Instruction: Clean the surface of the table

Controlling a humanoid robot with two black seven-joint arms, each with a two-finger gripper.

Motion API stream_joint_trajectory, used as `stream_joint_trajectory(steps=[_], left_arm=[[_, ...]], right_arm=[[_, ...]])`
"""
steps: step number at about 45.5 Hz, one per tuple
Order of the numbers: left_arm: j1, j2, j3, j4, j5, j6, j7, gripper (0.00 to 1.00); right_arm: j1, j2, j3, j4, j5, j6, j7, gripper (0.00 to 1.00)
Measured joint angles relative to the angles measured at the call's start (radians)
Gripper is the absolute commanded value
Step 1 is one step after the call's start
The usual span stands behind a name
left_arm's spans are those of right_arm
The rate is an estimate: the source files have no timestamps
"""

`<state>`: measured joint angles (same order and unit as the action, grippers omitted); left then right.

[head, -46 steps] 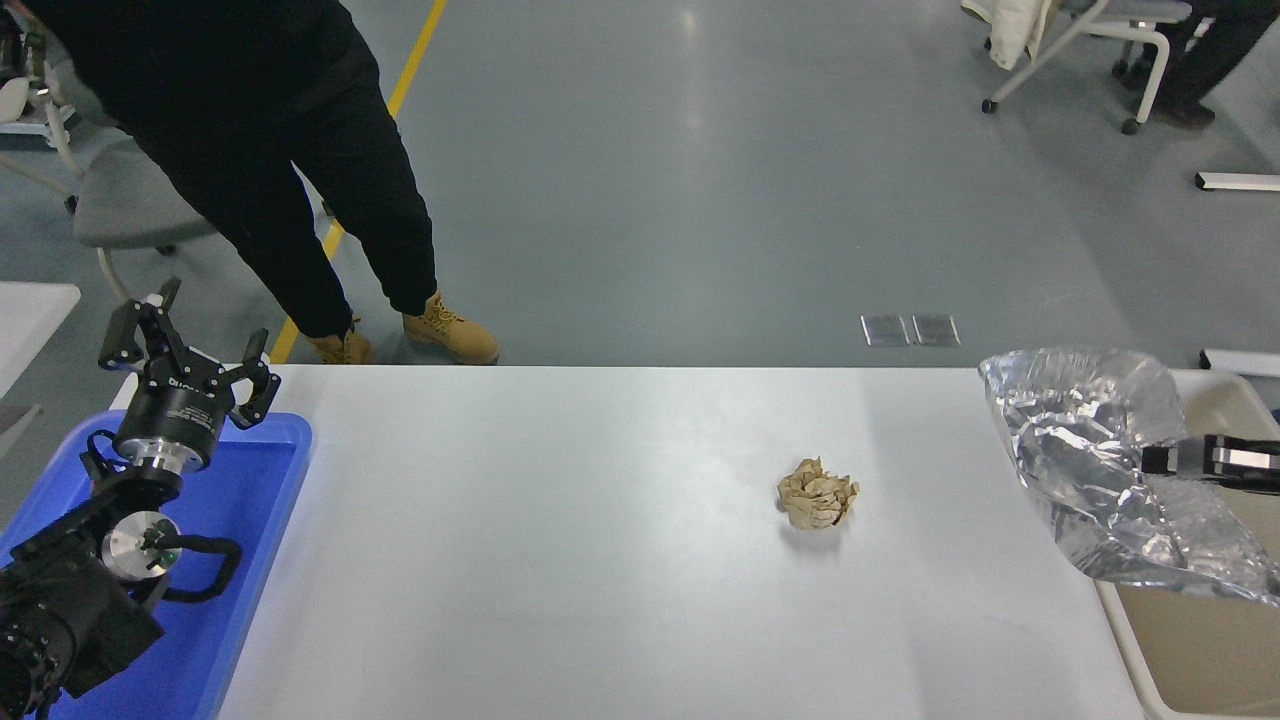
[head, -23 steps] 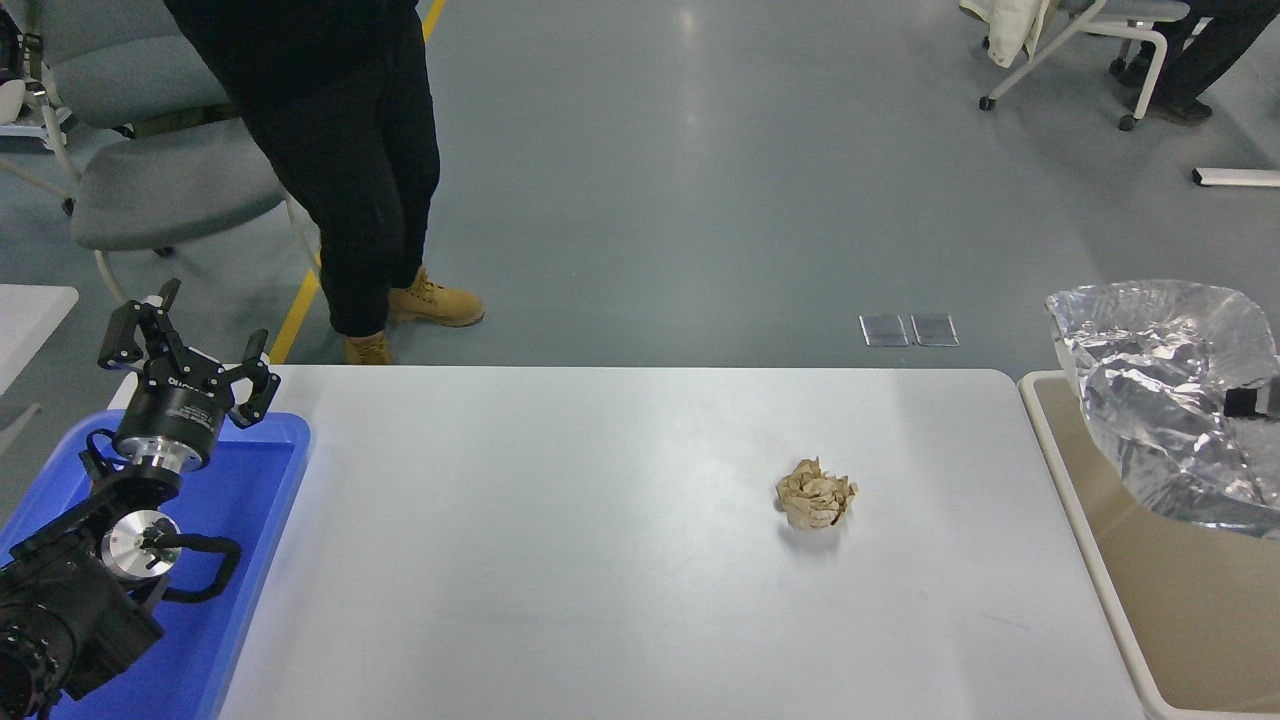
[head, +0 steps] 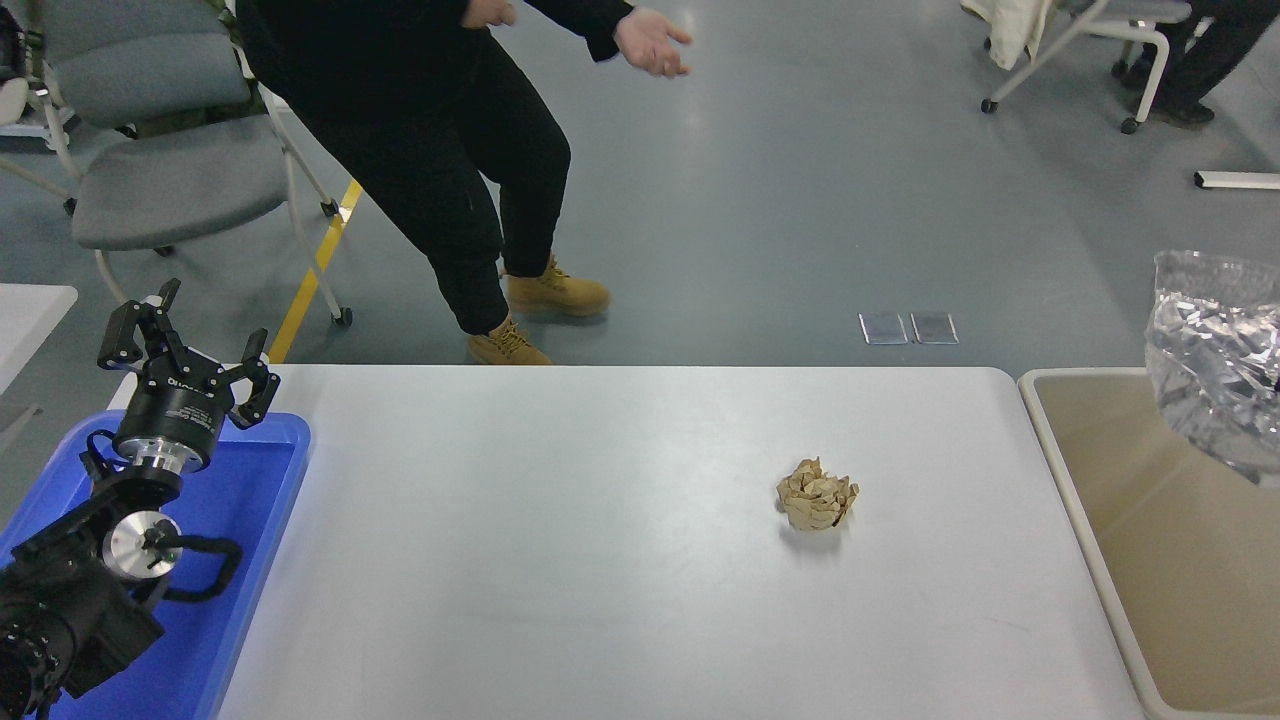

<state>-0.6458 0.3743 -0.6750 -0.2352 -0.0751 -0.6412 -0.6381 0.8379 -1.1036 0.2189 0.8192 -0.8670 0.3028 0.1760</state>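
Observation:
The white table surface [head: 560,560] fills the lower middle of the head view. A crumpled ball of brown paper [head: 817,494] lies on it, right of centre. A crinkled silver foil bag [head: 1212,362] hangs in the air at the right edge, above the beige bin [head: 1180,600]. The right gripper is past the picture's edge, so what holds the bag is hidden. My left gripper [head: 192,346] is parked at the lower left over the blue tray [head: 245,520], with its fingers spread open and empty.
A person in black with tan boots [head: 540,300] stands at the table's far side, one hand [head: 652,40] held out. Grey chairs [head: 170,170] stand at the back left. The beige bin adjoins the table's right edge.
The silver bag has moved right, off the table and over the beige bin, and the right gripper has left the picture. The person has stepped to the right.

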Motion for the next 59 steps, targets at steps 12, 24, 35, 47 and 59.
stream_joint_trajectory(steps=[12,24,35,47,59], left_arm=[[0.000,0.000,0.000,0.000,0.000,0.000,0.000,1.00],[0.000,0.000,0.000,0.000,0.000,0.000,0.000,1.00],[0.000,0.000,0.000,0.000,0.000,0.000,0.000,1.00],[0.000,0.000,0.000,0.000,0.000,0.000,0.000,1.00],[0.000,0.000,0.000,0.000,0.000,0.000,0.000,1.00]], right_arm=[[-0.117,0.243,-0.005,-0.341,0.142,-0.145,0.001,0.00],[-0.180,0.447,-0.008,-0.593,0.229,-0.248,0.001,0.00],[-0.218,0.550,-0.011,-0.676,0.256,-0.330,-0.001,0.00],[-0.246,0.607,-0.011,-0.702,0.264,-0.373,-0.004,0.12],[-0.253,0.625,-0.011,-0.709,0.267,-0.387,-0.007,0.12]])
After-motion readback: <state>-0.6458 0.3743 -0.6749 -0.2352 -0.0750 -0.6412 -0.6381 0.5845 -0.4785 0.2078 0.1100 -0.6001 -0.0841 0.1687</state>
